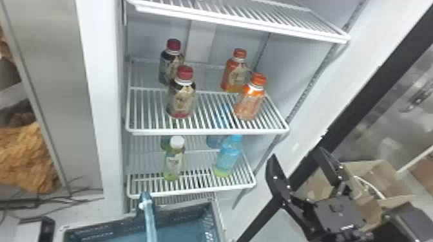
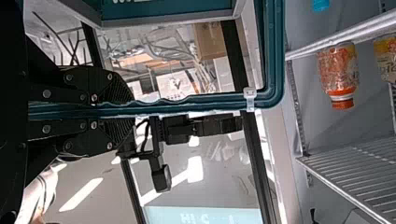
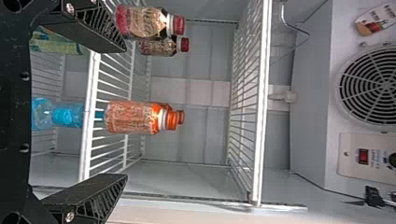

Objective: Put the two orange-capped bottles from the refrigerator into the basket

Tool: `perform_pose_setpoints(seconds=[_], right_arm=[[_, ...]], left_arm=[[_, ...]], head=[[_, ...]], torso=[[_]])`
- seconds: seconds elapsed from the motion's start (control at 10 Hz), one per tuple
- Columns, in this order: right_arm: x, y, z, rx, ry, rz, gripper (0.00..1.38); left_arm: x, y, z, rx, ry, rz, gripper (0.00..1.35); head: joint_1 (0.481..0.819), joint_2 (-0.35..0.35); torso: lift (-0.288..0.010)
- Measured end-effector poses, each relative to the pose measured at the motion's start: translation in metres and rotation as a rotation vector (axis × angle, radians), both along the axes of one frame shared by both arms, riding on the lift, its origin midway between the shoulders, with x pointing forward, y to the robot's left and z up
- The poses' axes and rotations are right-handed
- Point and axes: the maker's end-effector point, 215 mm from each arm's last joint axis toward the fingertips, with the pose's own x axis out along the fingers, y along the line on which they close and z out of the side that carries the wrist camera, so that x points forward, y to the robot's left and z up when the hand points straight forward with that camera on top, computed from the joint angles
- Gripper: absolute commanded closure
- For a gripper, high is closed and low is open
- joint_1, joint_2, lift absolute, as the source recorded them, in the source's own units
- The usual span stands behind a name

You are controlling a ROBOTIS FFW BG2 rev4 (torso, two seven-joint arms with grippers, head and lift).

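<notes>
Handle (image 2: 187, 102) between left fingers (image 2: 112, 84), right fingers (image 1: 274, 172) wide

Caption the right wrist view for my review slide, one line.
Open right gripper before two orange-capped bottles, one behind the other, on a refrigerator shelf beside two red-capped bottles.

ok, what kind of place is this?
Probably a lab or workshop with an open refrigerator: bottles on wire shelves inside, loose dark cables and a cardboard box outside.

two red-capped bottles (image 1: 182, 99) (dark ones) stand above a white-capped bottle (image 1: 173, 162).
</notes>
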Motion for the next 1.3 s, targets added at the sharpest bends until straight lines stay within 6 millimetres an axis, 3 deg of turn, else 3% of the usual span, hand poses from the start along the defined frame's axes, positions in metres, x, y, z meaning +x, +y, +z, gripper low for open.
perform_pose_setpoints(seconds=[0.7,1.0,1.3], right_arm=[[-0.019,0.011,0.008,0.047,0.035,0.025,0.10],[-0.001,-0.002,-0.002,0.042,0.016,0.002,0.09],[0.036,-0.016,-0.016,0.029,-0.015,-0.019,0.07]], left_arm=[[0.005,0.000,0.000,-0.002,-0.009,0.021,1.20],[0.005,0.001,0.001,-0.006,-0.005,0.024,1.20],[0.005,0.002,0.001,-0.010,-0.001,0.031,1.20]], head=[[0.695,-0.350],[0.695,-0.350],[0.695,-0.350]], torso=[[-0.040],[-0.040],[-0.040]])
